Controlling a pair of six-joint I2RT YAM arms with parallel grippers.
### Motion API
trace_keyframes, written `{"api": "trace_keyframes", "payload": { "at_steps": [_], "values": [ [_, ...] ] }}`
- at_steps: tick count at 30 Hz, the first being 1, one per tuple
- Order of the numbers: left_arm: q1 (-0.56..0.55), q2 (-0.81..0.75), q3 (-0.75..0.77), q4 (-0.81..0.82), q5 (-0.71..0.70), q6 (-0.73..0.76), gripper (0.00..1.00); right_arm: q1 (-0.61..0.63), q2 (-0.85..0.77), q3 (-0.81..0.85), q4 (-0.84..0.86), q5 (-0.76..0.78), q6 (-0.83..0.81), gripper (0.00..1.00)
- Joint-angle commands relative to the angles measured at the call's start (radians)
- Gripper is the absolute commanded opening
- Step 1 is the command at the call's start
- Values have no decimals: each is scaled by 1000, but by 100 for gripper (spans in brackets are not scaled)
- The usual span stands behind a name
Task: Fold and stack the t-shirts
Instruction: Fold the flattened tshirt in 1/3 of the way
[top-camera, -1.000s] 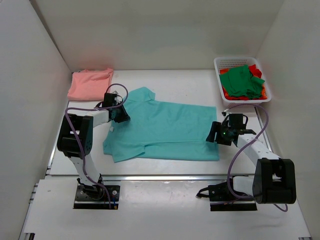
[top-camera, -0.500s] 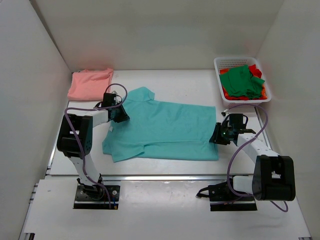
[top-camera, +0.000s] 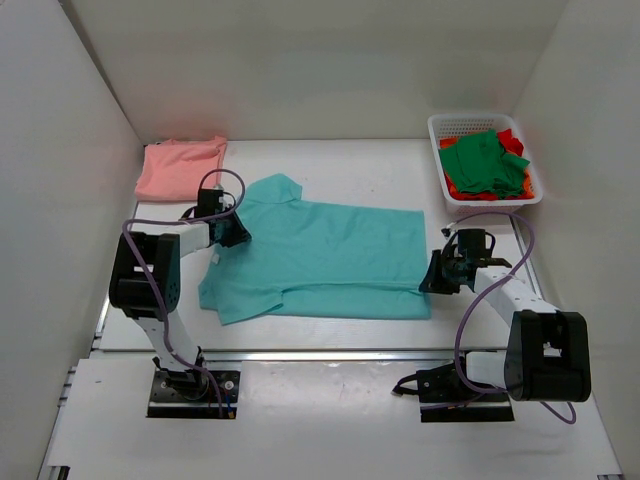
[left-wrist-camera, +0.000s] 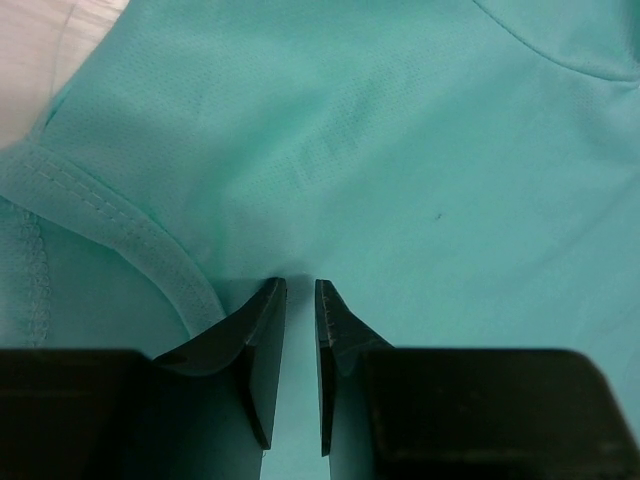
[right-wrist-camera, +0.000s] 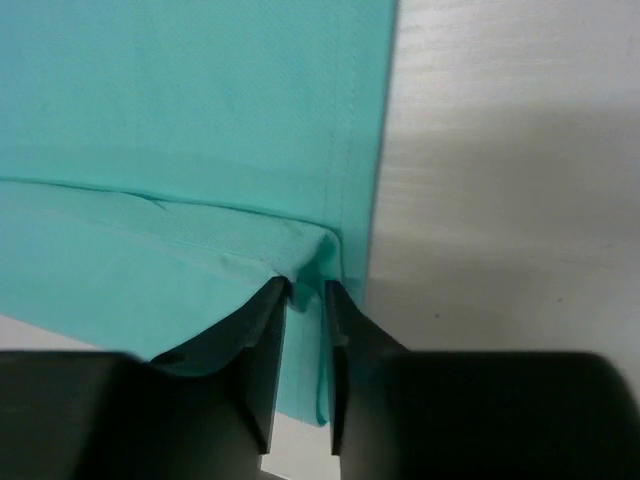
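Mid-desk lies the teal shirt (top-camera: 320, 262), seemingly partly folded. The left end effector (top-camera: 232, 230) pinches its shoulder and the right end effector (top-camera: 436, 278) its hem. In the far left corner the pink shirt (top-camera: 180, 167) is folded. In the far right corner the green shirt (top-camera: 485, 160) and red shirt (top-camera: 510, 137) sit unfolded in the basket (top-camera: 470, 118).

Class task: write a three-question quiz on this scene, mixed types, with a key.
1. True or false: the left claw and the right claw are both shut on the teal t-shirt.
2. Fill in: the basket holds a dark green t-shirt and a ___ one.
3. Where does the salmon-pink t-shirt lie? A in the basket; B at the table's far left; C under the teal t-shirt.
Key: 1 true; 2 red; 3 B.
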Motion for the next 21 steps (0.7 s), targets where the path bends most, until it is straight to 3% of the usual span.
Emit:
{"api": "trace_keyframes", "payload": {
  "at_steps": [1, 3, 5, 7, 12, 21],
  "values": [
    [20, -45, -43, -18, -48, 1, 30, -2, 3, 5, -33, -20, 7, 24],
    [19, -46, -43, -23, -45, 1, 30, 1, -20, 2, -25, -23, 13, 45],
    [14, -45, -45, -18, -40, 2, 30, 12, -51, -5, -31, -2, 21, 53],
    [11, -54, -44, -16, -42, 2, 30, 10, -90, -8, -39, 6, 24, 53],
    [7, -42, -51, -9, -34, 2, 30, -2, -81, -21, -51, -23, 12, 35],
    [11, -51, -48, -13, -40, -2, 30, 18, -54, -22, -31, -11, 18, 34]
  ]
}}
